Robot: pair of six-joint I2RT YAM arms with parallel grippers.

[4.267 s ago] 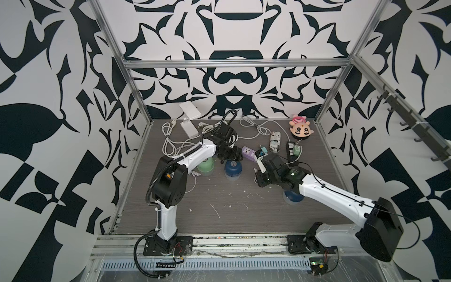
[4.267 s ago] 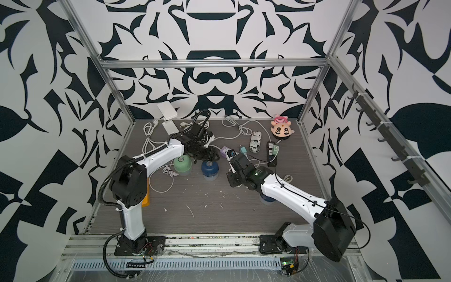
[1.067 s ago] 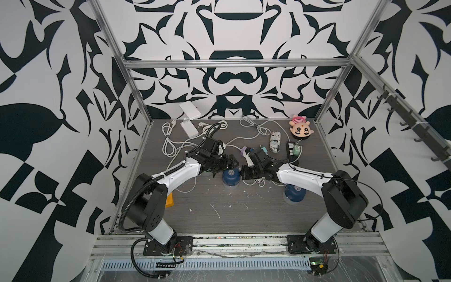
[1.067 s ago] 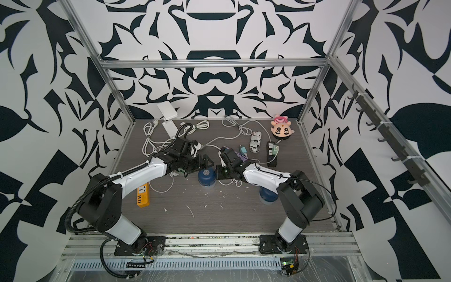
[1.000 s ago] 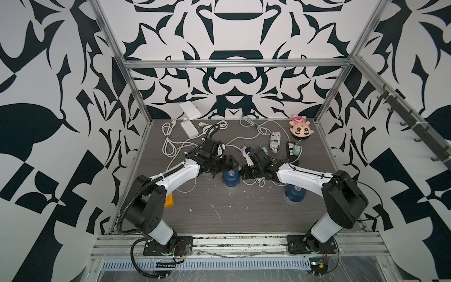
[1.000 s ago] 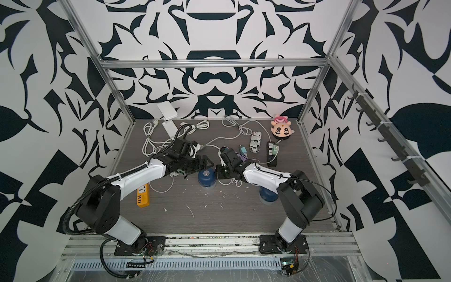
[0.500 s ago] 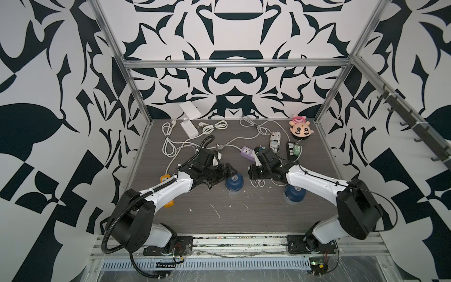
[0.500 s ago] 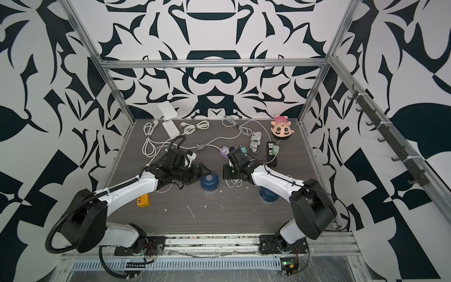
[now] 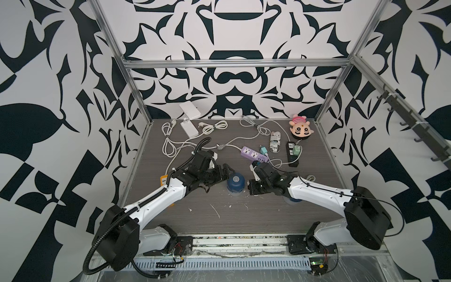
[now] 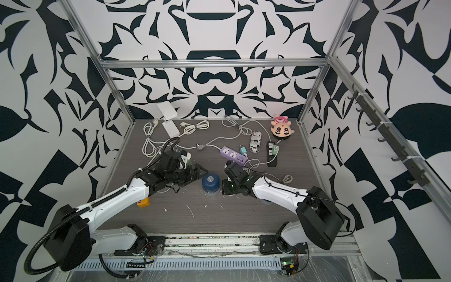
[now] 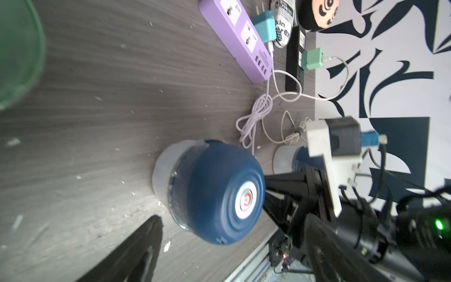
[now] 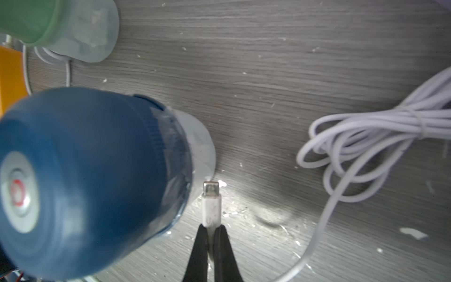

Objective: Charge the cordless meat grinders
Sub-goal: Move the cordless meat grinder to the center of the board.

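Comparing with a few seconds before, the navy grinder (image 9: 235, 182) stood a little closer to the front edge of the table (image 9: 219, 224); earlier it was farther back, near the purple power strip (image 9: 253, 156). Both arms had come forward with it. The left gripper (image 9: 226, 171) had just widened its fingers. It stood spread just beside the navy grinder, on its left and not touching it, so the unit seemed released and stood upright alone. On its right side the right gripper (image 12: 211, 228) pinched the white cable plug (image 12: 211, 205), whose metal tip pointed at the clear bowl base, touching or nearly so. Plugging in was probably the next step, but no socket showed on the side facing the plug.

In front of the navy grinder the table was bare and gave good room. To its right, a little nearer the front, a second navy grinder (image 9: 291, 200) sat partly hidden under the right arm. Behind lay the coiled cable (image 12: 366, 146). The mint grinder (image 12: 36, 22) was beyond on the left, and the strip was farthest. That side was crowded and could easily snag the cable.
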